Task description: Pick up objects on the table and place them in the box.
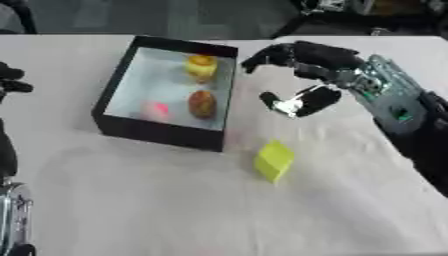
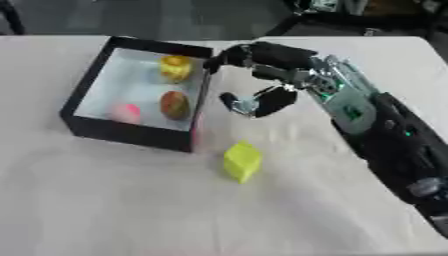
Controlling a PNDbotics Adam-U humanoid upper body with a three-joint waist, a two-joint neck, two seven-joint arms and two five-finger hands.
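I'm seeing right hand (image 1: 306, 75) hovering beside box (image 1: 162, 131) | fingers spread apart, holding nothing | yellow block (image 1: 274, 160) lying on table (image 1: 131, 200)

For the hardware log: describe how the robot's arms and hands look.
The right hand has black fingers and a black thumb with a shiny silver patch. Its wrist is a silver metal block with small green marks, and the forearm behind it is black. The left hand shows only as black at the edge, with a silver part lower down.
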